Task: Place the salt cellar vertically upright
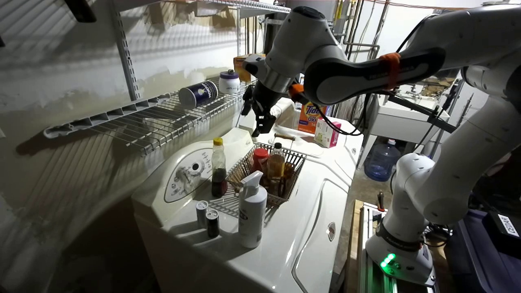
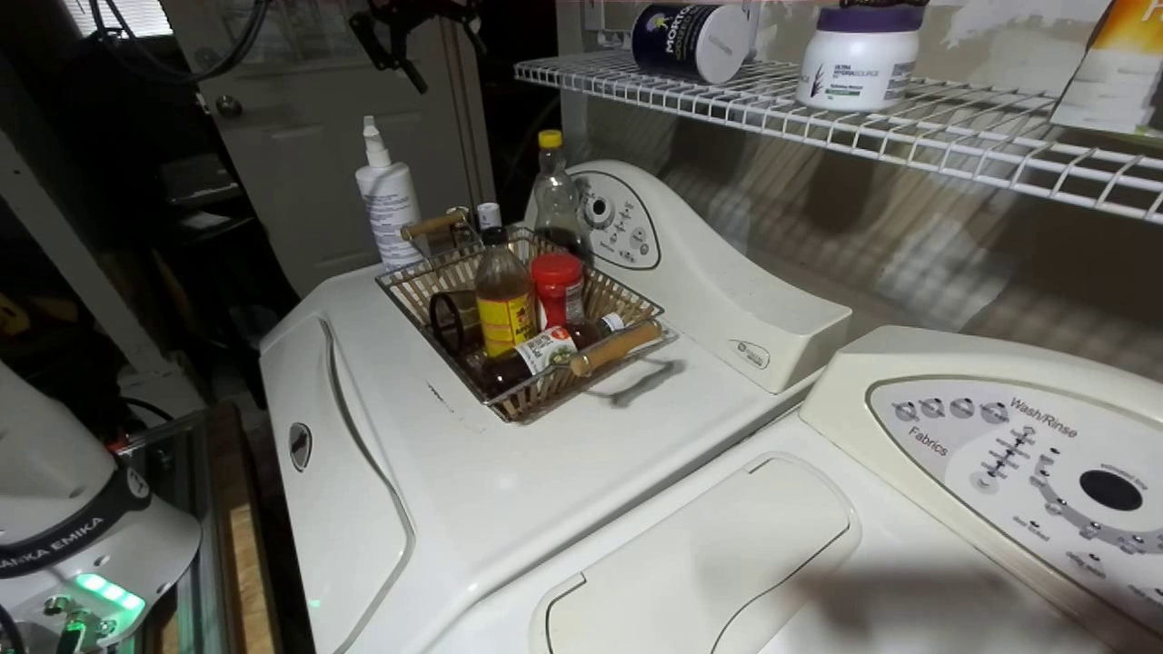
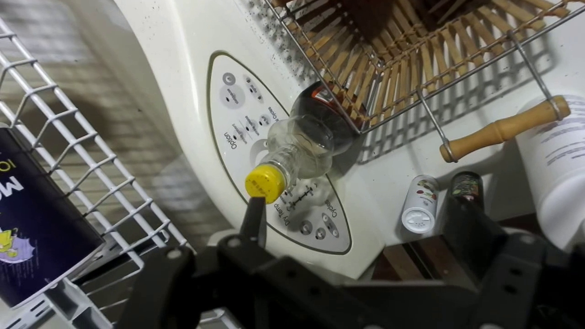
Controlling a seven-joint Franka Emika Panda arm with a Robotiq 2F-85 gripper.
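Observation:
The salt cellar [image 1: 203,93], a dark navy cylinder with a pale greyish end, lies on its side on the wire shelf. It also lies there in an exterior view [image 2: 670,41], and part of it shows at the left edge of the wrist view [image 3: 36,219]. My gripper [image 1: 250,124] is in the air above the dryer, to the side of the shelf and apart from the salt cellar. In an exterior view the gripper [image 2: 450,65] shows at the top edge. In the wrist view the gripper's [image 3: 359,205] fingers are wide apart with nothing held between them.
The wire shelf [image 1: 156,134] also bears a white jar [image 1: 229,82] and a grey plastic strip [image 1: 106,116]. On the dryer stand a yellow-capped bottle [image 3: 301,137], a basket [image 2: 436,272] of bottles, a white spray bottle [image 1: 252,215], a white shaker [image 3: 419,208] and a dark shaker [image 3: 467,183].

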